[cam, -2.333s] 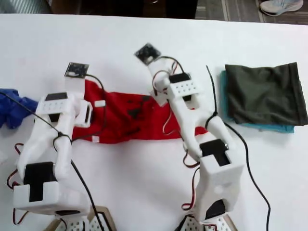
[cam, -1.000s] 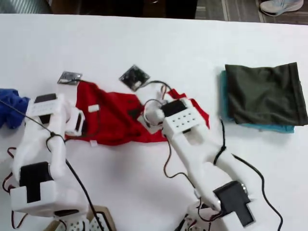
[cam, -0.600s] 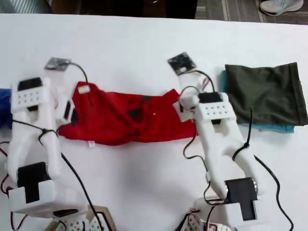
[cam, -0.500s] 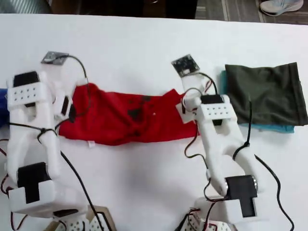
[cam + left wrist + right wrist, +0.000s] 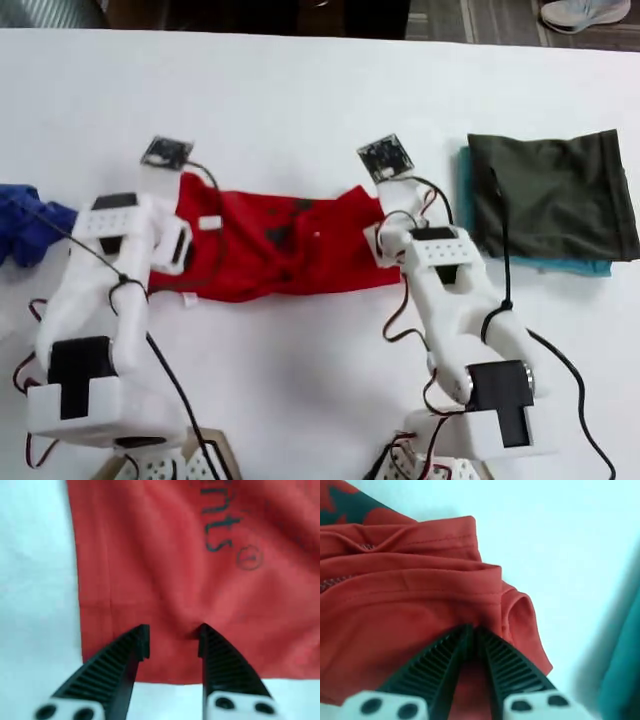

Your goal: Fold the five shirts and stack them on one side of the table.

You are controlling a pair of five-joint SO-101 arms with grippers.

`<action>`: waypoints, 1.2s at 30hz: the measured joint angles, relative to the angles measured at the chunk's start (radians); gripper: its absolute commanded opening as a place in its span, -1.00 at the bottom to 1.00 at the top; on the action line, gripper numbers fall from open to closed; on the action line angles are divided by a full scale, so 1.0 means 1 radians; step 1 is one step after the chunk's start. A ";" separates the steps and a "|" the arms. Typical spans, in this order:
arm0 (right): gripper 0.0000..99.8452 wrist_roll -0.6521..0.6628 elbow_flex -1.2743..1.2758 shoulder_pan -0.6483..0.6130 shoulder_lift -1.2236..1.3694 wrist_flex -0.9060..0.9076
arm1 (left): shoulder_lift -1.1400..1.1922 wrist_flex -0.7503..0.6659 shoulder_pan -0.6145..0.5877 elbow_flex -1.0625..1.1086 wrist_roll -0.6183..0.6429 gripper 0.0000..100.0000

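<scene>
The red shirt (image 5: 280, 245) lies as a wide, wrinkled band across the middle of the white table (image 5: 300, 90). My left gripper (image 5: 185, 240) sits over its left end. In the left wrist view this gripper (image 5: 172, 635) is open, its tips resting on the red shirt (image 5: 165, 555) near the hem. My right gripper (image 5: 383, 240) is at the shirt's right end. In the right wrist view it (image 5: 474, 630) is shut on a fold of the red shirt (image 5: 395, 595).
A folded dark green shirt (image 5: 550, 195) lies on a teal shirt (image 5: 560, 266) at the right side of the table; the teal shirt's edge (image 5: 625, 670) is close to my right gripper. A crumpled blue shirt (image 5: 25, 225) sits at the left edge.
The left arm has moved right and inward, and the shirt's left end stayed about where it was. The right arm came slightly nearer the front. The stretched red shirt has slackened on the table.
</scene>
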 measured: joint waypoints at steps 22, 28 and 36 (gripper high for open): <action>-0.96 -0.011 0.002 0.000 0.000 -0.012 | -0.012 0.080 -0.157 -0.002 -0.121 -0.64; -0.96 -0.011 0.002 0.000 0.000 -0.012 | -0.012 0.281 -0.089 -0.305 -0.121 -0.64; -0.96 -0.011 0.002 0.000 0.000 -0.012 | 0.118 0.152 -0.054 -0.578 -0.124 -0.64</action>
